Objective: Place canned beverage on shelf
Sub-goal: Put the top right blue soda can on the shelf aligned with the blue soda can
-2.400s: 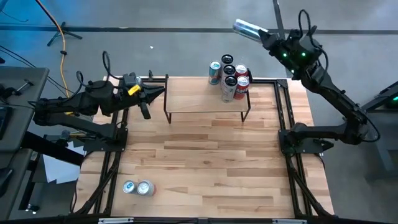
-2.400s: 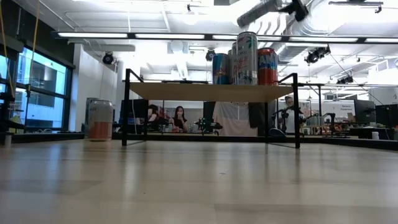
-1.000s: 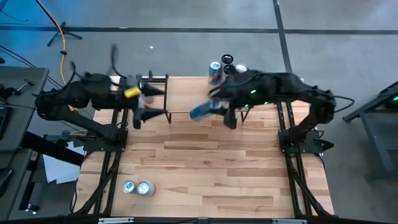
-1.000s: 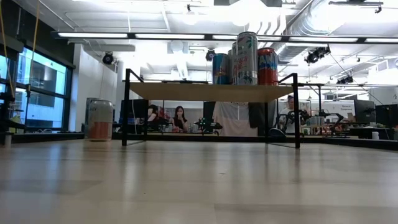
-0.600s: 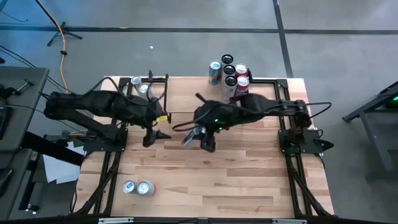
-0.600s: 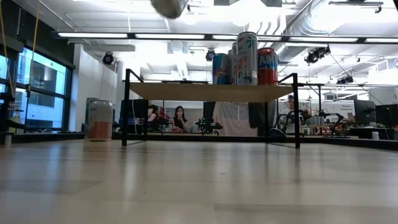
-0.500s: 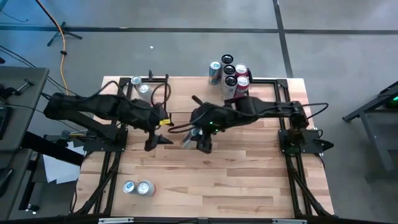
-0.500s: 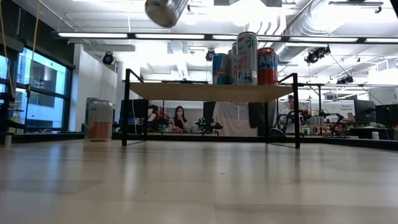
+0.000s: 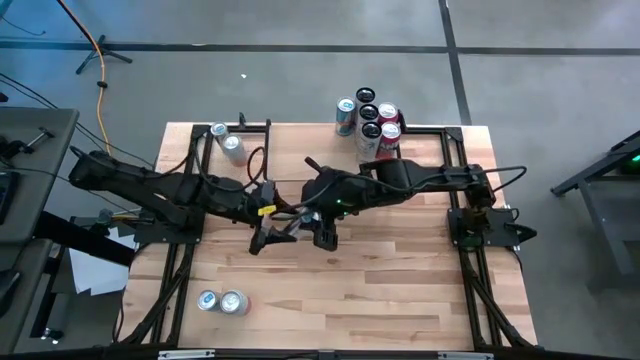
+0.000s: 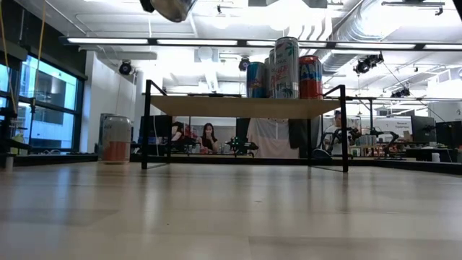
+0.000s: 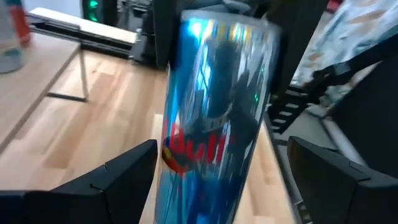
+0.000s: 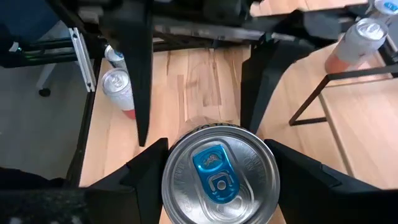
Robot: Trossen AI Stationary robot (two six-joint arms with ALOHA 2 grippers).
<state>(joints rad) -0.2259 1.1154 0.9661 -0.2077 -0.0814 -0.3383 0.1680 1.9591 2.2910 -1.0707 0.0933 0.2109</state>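
The canned beverage, a blue and silver can, hangs high over the table's middle, in my right gripper, which is shut on it. Its silver top faces the right wrist. In the low view only its bottom end shows, at the top edge. My left gripper is open, one finger on either side of the can's lower half, and a gap shows at each side. From above the two grippers meet in front of the shelf. Several cans stand on the shelf's right end. My right gripper pinches the can's side wall just below the top rim between its two fingers. The fingers come from the table's right, slanting down, and lie along the can. The can is lifted clear and slants with its bottom toward my left gripper.
Two cans stand at the table's far left corner, and one of them shows in the low view. Two more stand near the front left edge. Bare tabletop lies in front of the shelf.
My right gripper has carried the can from over the shelf toward the table's near side and downward, then kept almost still. My left gripper has come down and toward the table's right and near side, until its open fingers stand around the can.
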